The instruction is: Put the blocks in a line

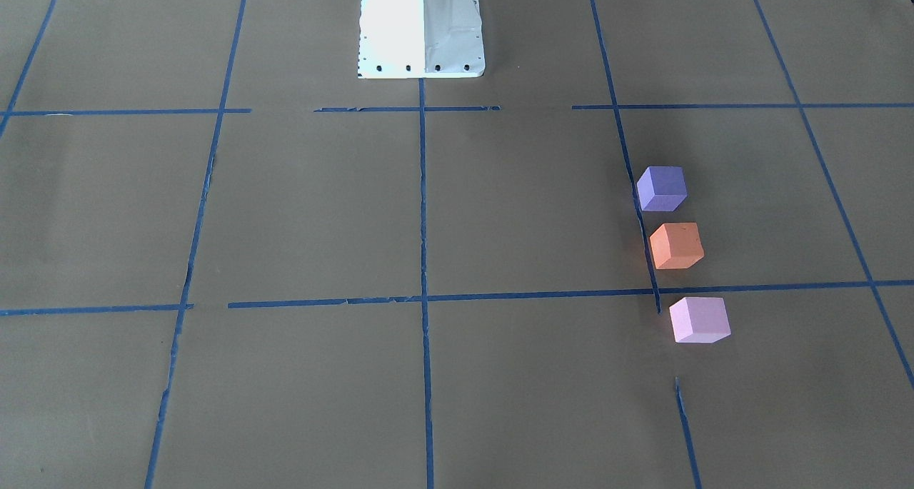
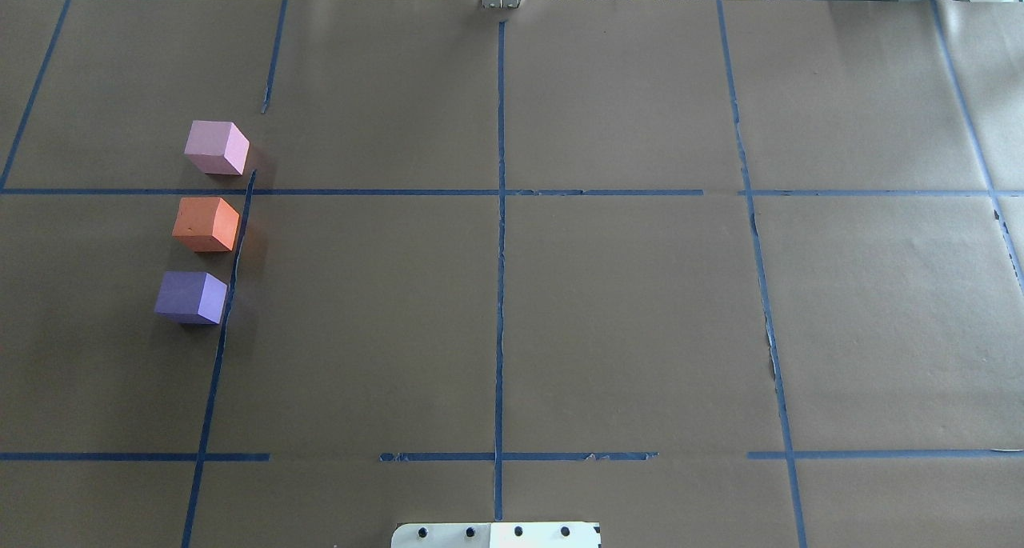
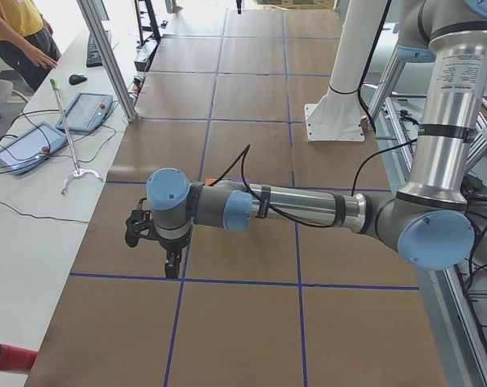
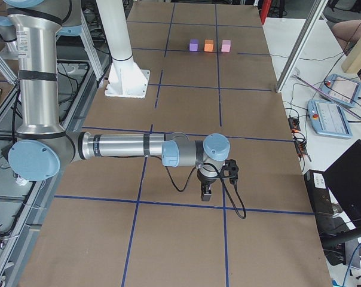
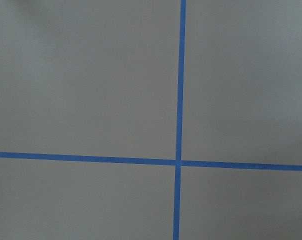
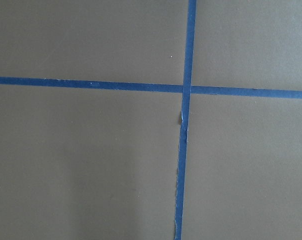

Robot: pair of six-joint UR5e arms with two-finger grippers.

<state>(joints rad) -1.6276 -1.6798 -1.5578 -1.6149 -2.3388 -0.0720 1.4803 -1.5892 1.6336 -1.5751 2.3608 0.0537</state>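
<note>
Three small cubes stand in a row beside a blue tape line on the robot's left half of the table: the violet-blue block (image 2: 190, 297) nearest the robot, the orange block (image 2: 206, 224) in the middle, the pale pink block (image 2: 216, 147) farthest. They stand apart with small gaps, as the front view also shows: violet-blue (image 1: 662, 188), orange (image 1: 676, 245), pink (image 1: 699, 320). My left gripper (image 3: 172, 266) shows only in the left side view and my right gripper (image 4: 206, 192) in the right side view and at the very top edge of the left one. Both point down over bare paper, away from the blocks. I cannot tell whether they are open or shut.
Brown paper with a blue tape grid (image 2: 500, 292) covers the table. The white robot base (image 1: 420, 28) stands at the middle of the near edge. Both wrist views show only paper and tape crossings (image 5: 178, 162). Teach pendants (image 3: 26, 147) lie on the side bench.
</note>
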